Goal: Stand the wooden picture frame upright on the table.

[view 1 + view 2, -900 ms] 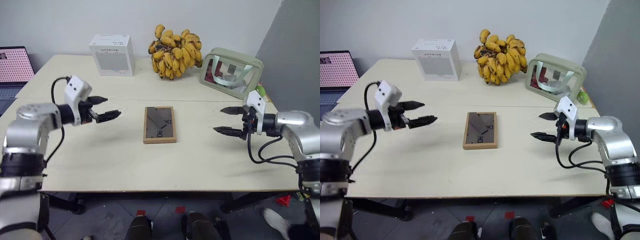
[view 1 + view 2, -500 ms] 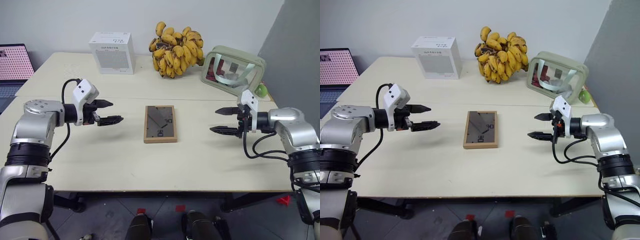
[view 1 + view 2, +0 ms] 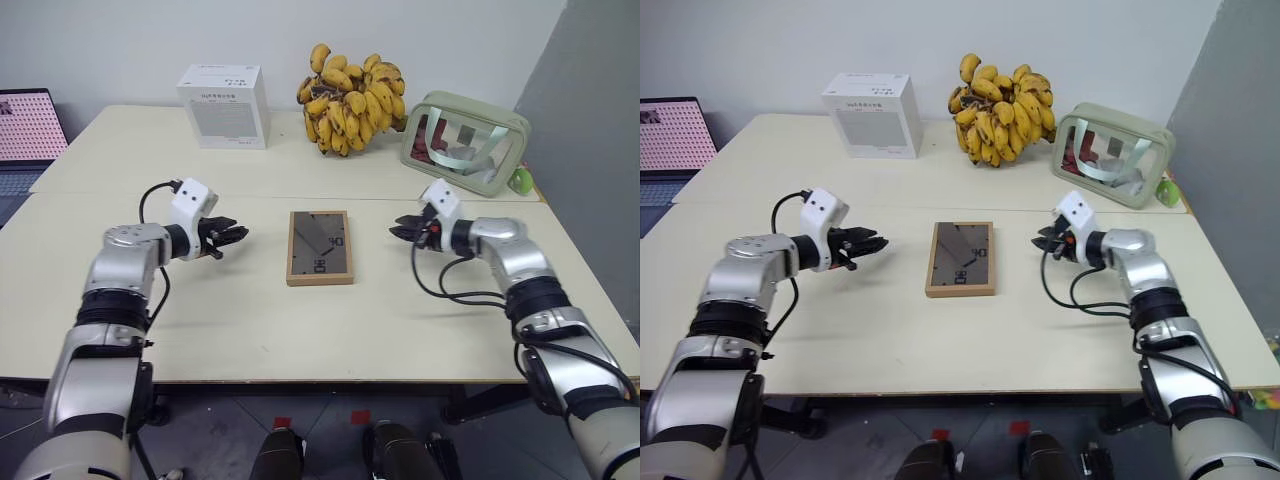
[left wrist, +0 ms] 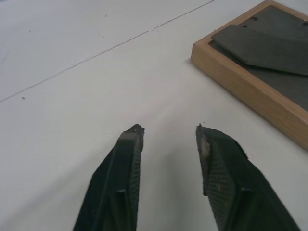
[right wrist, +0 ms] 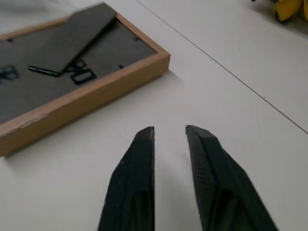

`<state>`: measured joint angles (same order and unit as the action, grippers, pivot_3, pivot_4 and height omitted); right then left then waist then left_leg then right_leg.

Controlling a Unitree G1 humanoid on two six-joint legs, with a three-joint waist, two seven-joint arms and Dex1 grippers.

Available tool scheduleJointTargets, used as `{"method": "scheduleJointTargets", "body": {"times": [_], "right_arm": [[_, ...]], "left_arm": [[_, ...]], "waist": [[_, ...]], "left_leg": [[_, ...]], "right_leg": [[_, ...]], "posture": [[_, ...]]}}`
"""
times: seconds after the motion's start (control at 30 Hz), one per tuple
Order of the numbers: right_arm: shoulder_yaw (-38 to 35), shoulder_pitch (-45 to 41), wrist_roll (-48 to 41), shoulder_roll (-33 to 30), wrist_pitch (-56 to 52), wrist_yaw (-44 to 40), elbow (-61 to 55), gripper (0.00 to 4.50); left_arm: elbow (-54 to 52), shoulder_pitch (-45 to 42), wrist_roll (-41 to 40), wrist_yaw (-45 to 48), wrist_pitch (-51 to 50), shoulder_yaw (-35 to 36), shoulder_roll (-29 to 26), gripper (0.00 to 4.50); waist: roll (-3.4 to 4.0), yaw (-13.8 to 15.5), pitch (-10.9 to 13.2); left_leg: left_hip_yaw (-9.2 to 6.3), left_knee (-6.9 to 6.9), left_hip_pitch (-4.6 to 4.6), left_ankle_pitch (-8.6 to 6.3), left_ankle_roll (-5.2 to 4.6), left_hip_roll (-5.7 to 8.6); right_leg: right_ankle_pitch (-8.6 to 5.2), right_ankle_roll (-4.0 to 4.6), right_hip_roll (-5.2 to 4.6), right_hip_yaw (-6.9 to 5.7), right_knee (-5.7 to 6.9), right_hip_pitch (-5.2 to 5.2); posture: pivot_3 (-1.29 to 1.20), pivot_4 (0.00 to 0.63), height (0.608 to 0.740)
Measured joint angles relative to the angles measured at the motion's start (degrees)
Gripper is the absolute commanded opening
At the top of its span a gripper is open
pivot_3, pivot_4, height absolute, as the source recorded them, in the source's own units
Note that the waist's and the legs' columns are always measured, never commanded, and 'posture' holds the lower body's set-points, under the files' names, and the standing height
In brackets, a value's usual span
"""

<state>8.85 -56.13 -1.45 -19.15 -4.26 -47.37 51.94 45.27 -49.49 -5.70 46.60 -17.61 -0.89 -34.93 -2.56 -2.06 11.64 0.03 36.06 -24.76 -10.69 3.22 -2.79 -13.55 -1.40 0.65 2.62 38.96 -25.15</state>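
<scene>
The wooden picture frame [image 3: 320, 248] lies flat in the middle of the tabletop [image 3: 250, 320], back panel up, with its dark fold-out stand folded against the panel, just on the near side of the seam that crosses the tabletop. The left gripper [image 3: 236, 236] hovers near the frame's left edge, apart from it, its fingers spread a little with a clear gap and nothing between them. The right gripper [image 3: 401, 229] sits near the frame's right edge, also not touching, its fingers nearly pressed together and empty. Behind the seam stand a white box [image 3: 224, 106], a bunch of bananas [image 3: 350, 98] and a pale green pouch [image 3: 462, 142].
</scene>
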Motion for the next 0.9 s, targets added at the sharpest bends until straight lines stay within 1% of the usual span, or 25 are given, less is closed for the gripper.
{"method": "scheduleJointTargets", "body": {"times": [0.03,0.07,0.1,0.13,0.23,0.3,0.37,0.4,0.5,0.57,0.73,0.8,0.9], "right_arm": [[0.6,-0.4,0.8,1.6,1.0,1.3,2.2,0.05],[1.4,-0.8,2.0,3.1,2.0,2.7,4.3,0.0],[2.0,-1.0,3.2,4.2,3.2,4.2,6.2,0.0],[2.1,-1.2,4.1,4.8,4.6,6.1,8.0,0.0],[2.1,-2.5,5.7,5.4,6.2,9.4,9.9,0.0],[1.9,-2.2,5.7,6.5,6.2,8.5,9.0,0.0],[2.0,0.2,4.8,8.3,5.7,5.9,4.1,0.0],[2.1,2.3,4.7,8.4,3.6,5.3,0.1,0.0],[2.9,10.4,3.6,7.2,-3.3,2.1,-14.3,0.0],[3.6,13.6,3.5,6.4,-7.6,1.2,-20.9,0.0],[6.2,22.4,3.5,1.9,-19.3,-1.4,-40.9,0.0],[8.0,26.0,3.3,-0.9,-23.3,-2.9,-48.6,0.0],[8.6,27.7,3.2,-4.2,-24.6,-3.9,-52.4,0.0]], "left_arm": [[0.8,-0.2,0.6,-0.7,0.6,-0.7,1.4,0.75],[1.6,-0.3,1.3,-1.2,1.0,-1.5,2.9,0.47],[2.4,-0.3,1.9,-1.8,1.8,-2.1,4.1,0.29],[2.6,-0.3,2.3,-2.5,2.3,-2.2,4.8,0.03],[0.7,0.2,2.4,-1.9,1.9,-2.2,5.2,0.03],[-4.5,2.7,2.0,0.9,-0.6,-3.1,5.0,0.03],[-11.5,6.0,1.3,3.8,-3.6,-4.4,5.0,0.03],[-14.7,7.1,1.4,4.5,-5.7,-5.0,4.4,0.03],[-25.1,12.1,1.0,7.8,-11.0,-6.0,1.7,0.03],[-29.7,13.9,0.6,9.1,-14.3,-6.3,0.6,0.03],[-41.9,18.7,-0.9,12.2,-22.6,-8.2,-3.4,0.03],[-47.2,21.0,-1.6,14.3,-24.9,-9.0,-6.5,0.03],[-49.8,23.4,-2.6,16.6,-25.9,-9.4,-10.1,0.03]], "waist": [[0.0,0.0,0.0],[0.0,0.1,0.0],[0.0,0.1,0.0],[0.0,0.1,0.0],[0.0,0.0,0.0],[0.02,-0.2,0.0],[0.02,-0.4,0.0],[0.02,-0.5,0.0],[0.1,-0.5,-0.1],[0.11,-0.5,-0.1],[0.11,-0.5,-0.1],[0.11,-0.5,-0.1],[0.11,-0.6,-0.1]], "left_leg": [[0.01,0.0,-0.02,0.0,0.0,0.01],[0.01,0.0,-0.03,0.0,0.01,0.01],[0.03,0.0,-0.04,0.0,0.01,0.02],[0.02,-0.01,-0.06,0.0,0.01,0.02],[-0.01,-0.01,-0.03,0.0,0.01,0.02],[-0.01,-0.01,-0.01,0.0,0.01,0.01],[-0.05,-0.02,-0.01,0.0,0.01,0.0],[-0.09,-0.03,-0.03,0.0,0.01,-0.01],[-0.13,-0.04,-0.03,0.0,0.01,0.01],[-0.11,-0.02,-0.02,0.0,0.01,0.01],[-0.13,0.02,0.06,0.01,0.02,0.0],[-0.14,0.02,0.07,0.02,0.01,-0.01],[-0.1,0.03,0.1,0.02,0.01,-0.01]], "right_leg": [[0.01,0.0,-0.01,0.01,0.0,-0.02],[0.01,0.01,-0.01,0.01,0.0,-0.02],[0.02,0.02,-0.02,0.02,-0.01,-0.03],[0.14,0.22,-0.03,0.01,-0.01,-0.04],[0.14,0.21,-0.03,0.0,0.01,-0.01],[0.13,0.19,-0.02,0.01,0.02,-0.01],[0.13,0.2,-0.01,0.0,0.03,-0.01],[0.13,0.2,0.0,-0.03,0.03,-0.01],[0.12,0.2,-0.02,-0.04,0.03,0.01],[0.02,0.03,-0.02,-0.04,0.04,0.0],[0.0,0.0,0.0,-0.04,0.08,0.06],[-0.01,0.01,0.02,-0.03,0.08,0.06],[-0.01,0.02,0.02,-0.01,0.07,0.07]], "posture": [[0.0,0.15,0.74],[0.0,0.15,0.74],[0.0,0.15,0.74],[0.0,0.15,0.74],[0.0,0.15,0.74],[0.0,0.15,0.74],[0.0,0.15,0.74],[0.0,0.15,0.74],[0.0,0.15,0.74],[0.0,0.15,0.74],[0.0,0.15,0.74],[0.0,0.15,0.74],[0.0,0.15,0.74]]}}
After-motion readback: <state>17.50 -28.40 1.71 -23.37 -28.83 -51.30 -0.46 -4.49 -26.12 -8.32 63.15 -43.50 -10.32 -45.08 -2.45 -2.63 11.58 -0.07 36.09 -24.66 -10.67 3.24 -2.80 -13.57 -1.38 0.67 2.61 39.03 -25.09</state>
